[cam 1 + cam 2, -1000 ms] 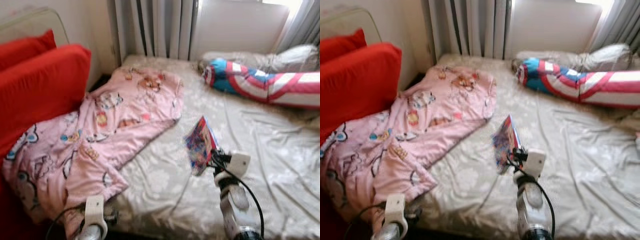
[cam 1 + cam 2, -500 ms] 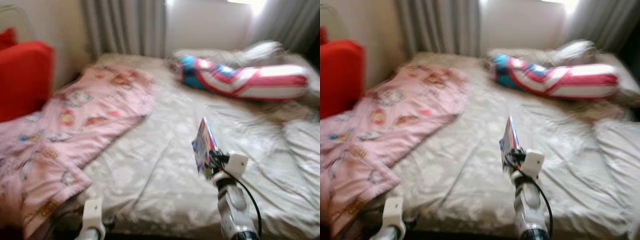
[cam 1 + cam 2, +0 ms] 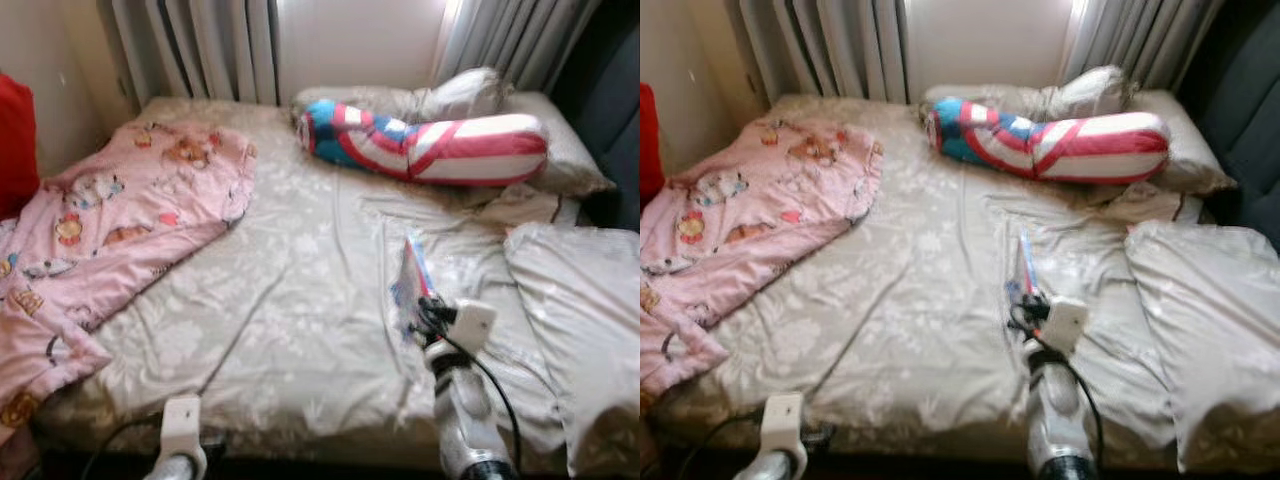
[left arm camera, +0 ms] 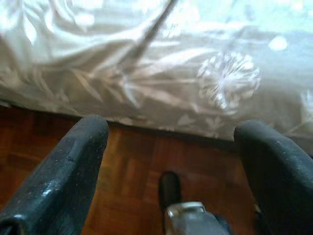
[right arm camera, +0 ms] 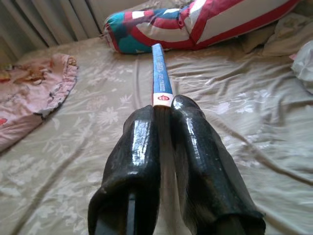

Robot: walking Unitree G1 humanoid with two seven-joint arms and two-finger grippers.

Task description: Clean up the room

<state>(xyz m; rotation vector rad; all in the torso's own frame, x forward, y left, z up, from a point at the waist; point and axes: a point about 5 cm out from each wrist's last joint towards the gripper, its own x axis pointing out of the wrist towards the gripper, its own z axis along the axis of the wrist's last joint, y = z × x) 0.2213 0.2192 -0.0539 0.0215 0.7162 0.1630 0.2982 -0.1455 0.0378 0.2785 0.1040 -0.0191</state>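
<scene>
Camera swung rightward; right claw (image 5: 164, 122) still pinches book (image 5: 160, 76) upright

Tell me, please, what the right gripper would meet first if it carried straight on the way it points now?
Probably the striped bolster pillow: the right gripper, shut on the thin book, points across the bedsheet towards it, though depth is uncertain.

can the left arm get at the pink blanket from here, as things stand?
Probably yes. The left gripper hangs low at the bed's near edge, fingers open and holding nothing, and the pink blanket lies on the robot's left side of the bed with nothing between them. The right gripper is shut on a thin book.
</scene>
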